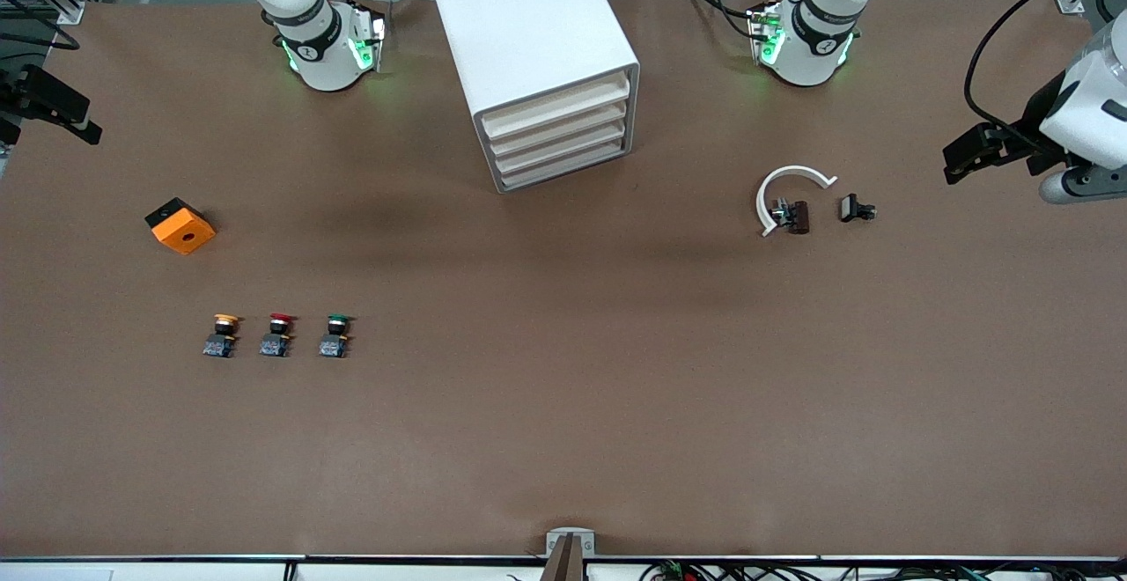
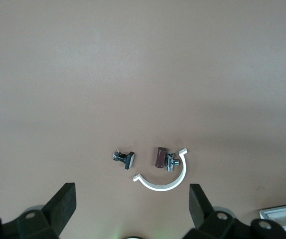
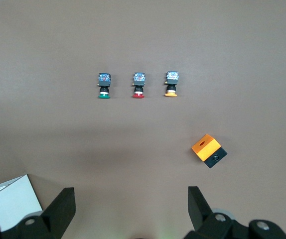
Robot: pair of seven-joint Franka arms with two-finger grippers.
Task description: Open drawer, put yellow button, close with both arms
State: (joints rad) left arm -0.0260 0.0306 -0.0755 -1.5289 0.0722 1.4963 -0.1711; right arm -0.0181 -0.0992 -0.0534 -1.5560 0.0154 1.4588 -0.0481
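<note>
Nothing of the task is showing as done yet. The table is carrying the white cabinet between the two arm bases, all its drawers sitting flush. The drawer, uppermost of them, is sitting fully closed, so opening, loading and closing are all left.

The left gripper is hanging over the left arm's end of the table, fingers spread wide, holding nothing. The right gripper is hanging over the right arm's end, fingers likewise spread, empty. The left arm is moving, the right arm is waiting.

The orange box is lying toward the right arm's end. The white clamp ring and small black clip are lying toward the left arm's end.

The yellow button is standing untouched in a row with the red button and green button, on the end toward the right arm, nearer the front camera than the cabinet.
</note>
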